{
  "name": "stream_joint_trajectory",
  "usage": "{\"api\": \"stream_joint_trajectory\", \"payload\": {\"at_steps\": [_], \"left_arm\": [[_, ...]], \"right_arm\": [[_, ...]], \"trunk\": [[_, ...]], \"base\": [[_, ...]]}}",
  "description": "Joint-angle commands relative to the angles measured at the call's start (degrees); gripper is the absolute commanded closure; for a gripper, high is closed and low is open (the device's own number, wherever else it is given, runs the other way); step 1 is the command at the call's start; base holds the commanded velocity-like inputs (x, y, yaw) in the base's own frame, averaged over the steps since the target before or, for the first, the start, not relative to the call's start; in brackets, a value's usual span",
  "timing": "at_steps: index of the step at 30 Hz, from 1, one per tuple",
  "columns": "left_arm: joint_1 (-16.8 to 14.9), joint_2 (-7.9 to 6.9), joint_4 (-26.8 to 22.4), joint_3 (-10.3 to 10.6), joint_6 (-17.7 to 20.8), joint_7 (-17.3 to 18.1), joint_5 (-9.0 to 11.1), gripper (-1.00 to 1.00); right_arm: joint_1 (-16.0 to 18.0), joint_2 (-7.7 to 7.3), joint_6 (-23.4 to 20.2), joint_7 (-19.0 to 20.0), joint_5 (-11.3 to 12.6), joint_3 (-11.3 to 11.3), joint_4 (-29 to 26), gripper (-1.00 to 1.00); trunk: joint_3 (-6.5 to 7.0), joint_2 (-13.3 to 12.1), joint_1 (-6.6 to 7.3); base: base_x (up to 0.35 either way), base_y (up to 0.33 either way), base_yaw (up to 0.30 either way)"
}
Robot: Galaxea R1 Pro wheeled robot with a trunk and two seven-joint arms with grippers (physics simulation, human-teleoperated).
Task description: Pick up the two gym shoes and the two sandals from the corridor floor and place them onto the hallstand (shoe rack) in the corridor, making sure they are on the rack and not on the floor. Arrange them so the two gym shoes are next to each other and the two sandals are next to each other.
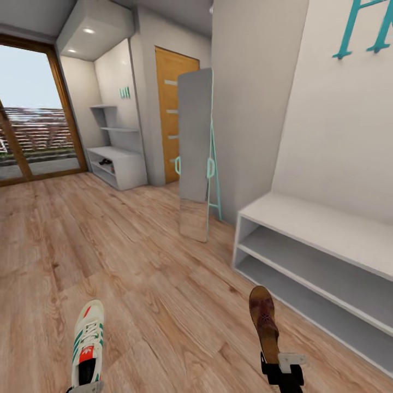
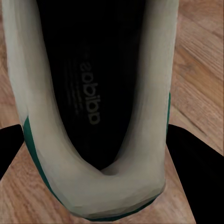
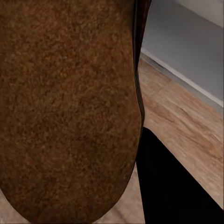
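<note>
A white gym shoe [image 1: 88,341] with green stripes and a red tongue patch hangs low over the wood floor [image 1: 136,256]. My left gripper [image 1: 83,386] is shut on its heel. In the left wrist view the black fingers [image 2: 198,163] flank the shoe's heel [image 2: 93,186]. My right gripper [image 1: 279,367] is shut on the heel end of a dark-brown sandal [image 1: 265,322], which points away from me; its sole [image 3: 65,107] is close to the right wrist camera. A white hallstand [image 1: 117,164] with two staggered shelves above stands far back on the left, with something small, dark and red on its lower shelf.
Close on my right is a white bench unit [image 1: 322,229] with two open shelf rows, its lower row near the sandal. A tall standing mirror [image 1: 195,158] with a teal frame leans between the two units. Behind it is a wooden door [image 1: 166,109]; a glass door [image 1: 33,114] is far left.
</note>
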State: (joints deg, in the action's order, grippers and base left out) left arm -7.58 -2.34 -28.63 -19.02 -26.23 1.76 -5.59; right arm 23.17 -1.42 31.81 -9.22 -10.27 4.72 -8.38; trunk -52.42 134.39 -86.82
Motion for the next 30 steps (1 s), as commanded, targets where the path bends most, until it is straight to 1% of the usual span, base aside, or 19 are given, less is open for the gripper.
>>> {"api": "stream_joint_trajectory", "payload": {"at_steps": [1, 18, 30], "left_arm": [[-0.1, 0.05, 0.1, -0.4, -0.2, 0.2, -0.5, 1.00], [-0.1, 0.05, 0.1, -0.5, -0.2, 0.2, -0.3, 1.00], [-0.1, 0.05, 0.1, -0.5, -0.3, 0.2, -0.2, 1.00]], "right_arm": [[0.0, 0.01, 0.2, 0.0, -0.5, 0.5, 0.0, 1.00], [0.0, 0.04, 0.2, 0.0, -0.5, 0.5, 0.0, 1.00], [0.0, 0.34, 0.2, 0.0, -0.5, 0.5, 0.0, 1.00]], "trunk": [[-0.02, 0.0, -0.02], [0.45, 0.0, -0.02], [0.23, 0.0, -0.02]], "base": [[0.307, 0.164, 0.265], [0.306, 0.164, 0.267], [0.306, 0.164, 0.274]]}}
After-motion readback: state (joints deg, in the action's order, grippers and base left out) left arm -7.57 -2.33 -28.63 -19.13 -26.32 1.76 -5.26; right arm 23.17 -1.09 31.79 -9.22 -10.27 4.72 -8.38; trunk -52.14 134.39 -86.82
